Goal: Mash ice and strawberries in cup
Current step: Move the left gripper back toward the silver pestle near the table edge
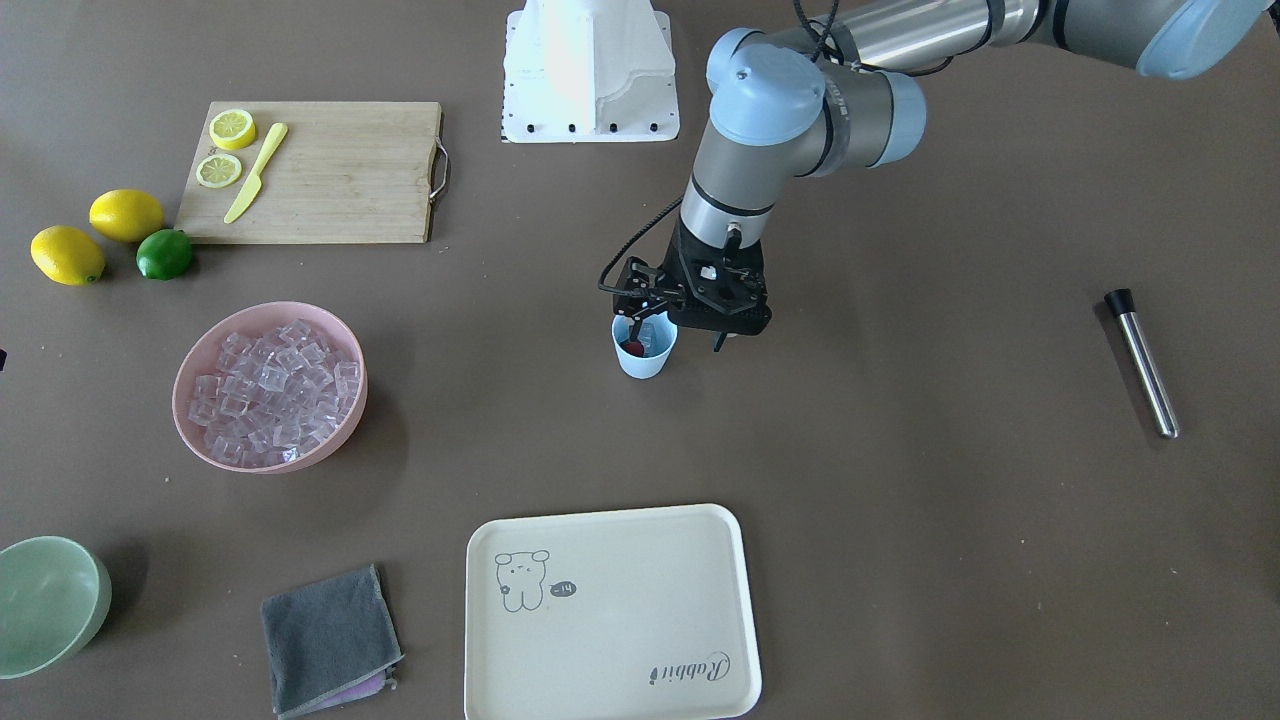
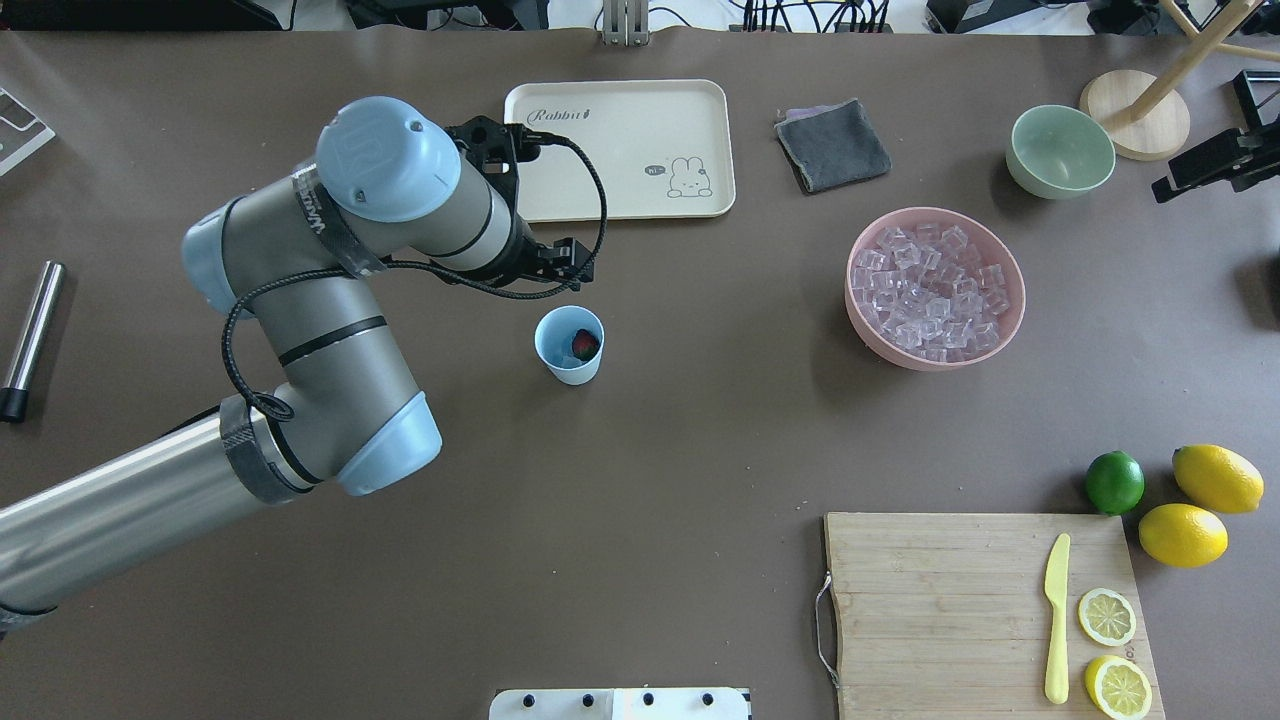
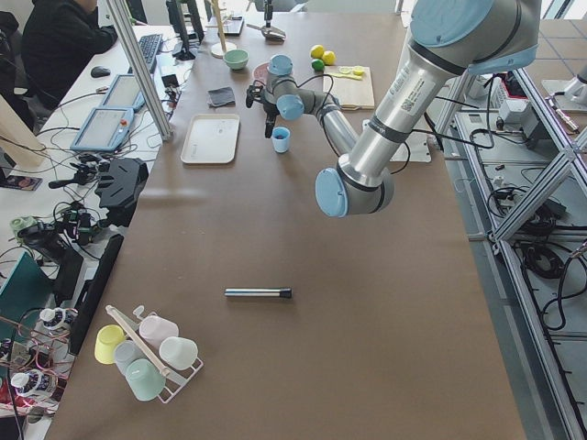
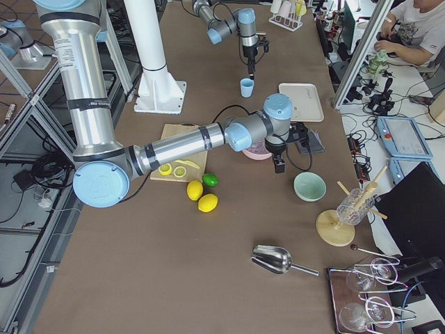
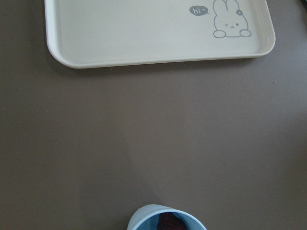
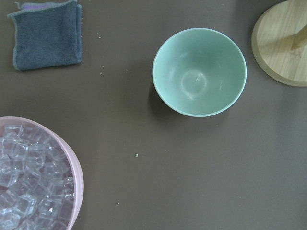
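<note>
one red strawberry (image 2: pixel 583 346) sits in the blue cup (image 1: pixel 645 362); from the front, ice (image 1: pixel 275 385) fills a pink bowl (image 1: pixel 181 400) at the cup's 9 o'clock. the left gripper (image 1: pixel 718 340) hangs at its 3 o'clock, the right gripper (image 4: pixel 279 165) by the bowl; both are open.

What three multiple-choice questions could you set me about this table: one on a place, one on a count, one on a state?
1. Where is the strawberry? A in the cup; B on the tray; C on the board.
2. How many whole lemons are there? A one; B two; C four.
3. The green bowl is: A full of water; B empty; C upside down.
Answers: 1 A, red shows inside the blue rim. 2 B, a pair lies beside the lime. 3 B, its bare bottom shows.
</note>
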`<state>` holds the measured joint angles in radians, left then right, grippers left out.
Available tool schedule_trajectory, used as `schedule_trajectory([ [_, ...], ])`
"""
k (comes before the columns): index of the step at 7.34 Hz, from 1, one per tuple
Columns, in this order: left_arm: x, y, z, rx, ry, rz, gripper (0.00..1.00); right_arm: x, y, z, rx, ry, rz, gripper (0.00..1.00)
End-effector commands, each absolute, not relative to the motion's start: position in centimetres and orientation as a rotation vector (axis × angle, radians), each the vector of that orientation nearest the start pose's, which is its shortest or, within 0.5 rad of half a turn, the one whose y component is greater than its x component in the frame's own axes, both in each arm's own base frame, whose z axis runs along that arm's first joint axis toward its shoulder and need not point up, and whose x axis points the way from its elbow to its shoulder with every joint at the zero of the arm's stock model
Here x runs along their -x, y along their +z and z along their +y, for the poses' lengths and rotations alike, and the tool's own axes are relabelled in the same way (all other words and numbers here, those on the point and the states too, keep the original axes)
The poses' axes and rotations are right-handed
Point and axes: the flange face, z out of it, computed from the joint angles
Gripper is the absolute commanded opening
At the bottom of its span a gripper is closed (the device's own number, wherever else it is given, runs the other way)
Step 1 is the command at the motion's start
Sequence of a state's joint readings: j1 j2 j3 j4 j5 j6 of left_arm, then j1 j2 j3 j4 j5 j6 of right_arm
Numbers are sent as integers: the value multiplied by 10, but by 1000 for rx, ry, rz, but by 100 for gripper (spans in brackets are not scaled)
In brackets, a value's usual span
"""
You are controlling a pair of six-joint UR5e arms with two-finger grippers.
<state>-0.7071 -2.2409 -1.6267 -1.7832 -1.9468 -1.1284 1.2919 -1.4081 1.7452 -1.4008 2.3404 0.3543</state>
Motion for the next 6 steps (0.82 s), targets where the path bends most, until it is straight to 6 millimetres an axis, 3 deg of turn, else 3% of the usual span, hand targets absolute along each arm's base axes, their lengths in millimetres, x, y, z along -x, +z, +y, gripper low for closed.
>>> schedule_trajectory([
  [1,-330,306,-598,-150,-121,894,99,105,463,-557,-212,-146,-863,98],
  [2,-270,375,-639,-174,-75,800,99,104,467,-554,-212,-147,-862,98],
  [3,-225,431,-668,-169,-46,732,99,104,467,-555,-213,-147,-859,98],
  [4,-183,490,-673,-117,2,723,99,102,472,-554,-209,-140,-846,98],
  [5,-157,545,-656,-79,33,728,99,101,476,-555,-212,-134,-826,99],
  [6,-142,586,-641,-73,44,721,99,100,489,-551,-196,-127,-820,99],
])
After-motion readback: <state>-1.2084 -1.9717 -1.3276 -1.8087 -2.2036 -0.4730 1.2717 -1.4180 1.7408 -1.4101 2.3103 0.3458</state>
